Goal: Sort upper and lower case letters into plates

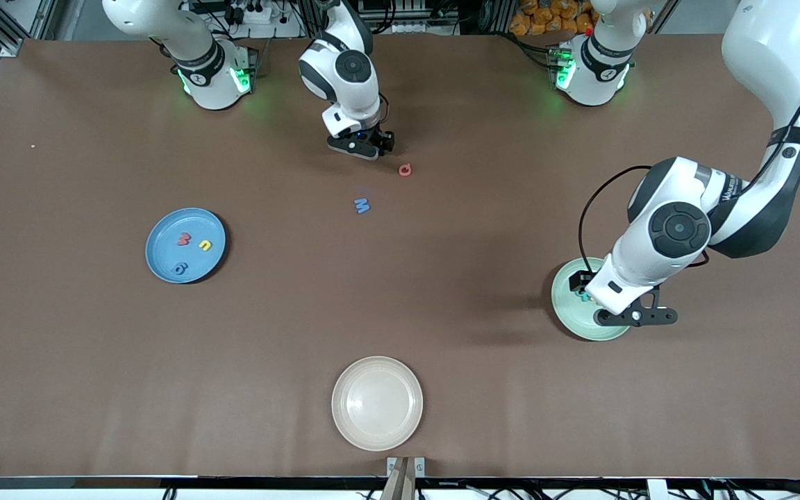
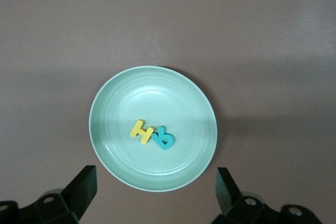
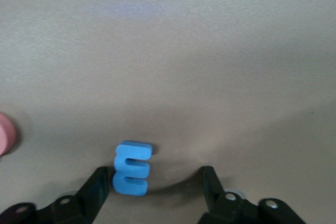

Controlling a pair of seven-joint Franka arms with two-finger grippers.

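Note:
A blue letter (image 1: 362,205) lies flat on the brown table near my right gripper. My right gripper (image 1: 365,147) hangs over it, open. In the right wrist view the blue letter (image 3: 131,169) shows between the fingers of the right gripper (image 3: 155,174), close against one finger (image 3: 100,182). A red letter (image 1: 405,169) (image 3: 4,135) lies on the table beside it. My left gripper (image 1: 632,317) (image 2: 156,174) is open and empty above the mint green plate (image 1: 570,316) (image 2: 157,103), which holds a yellow H (image 2: 142,131) and a teal R (image 2: 165,138). The blue plate (image 1: 195,222) holds a red (image 1: 182,239), a yellow (image 1: 204,244) and a blue letter (image 1: 179,268).
A cream-white plate (image 1: 377,403) with nothing in it stands near the table's edge closest to the front camera. The blue plate is toward the right arm's end, the mint plate toward the left arm's end.

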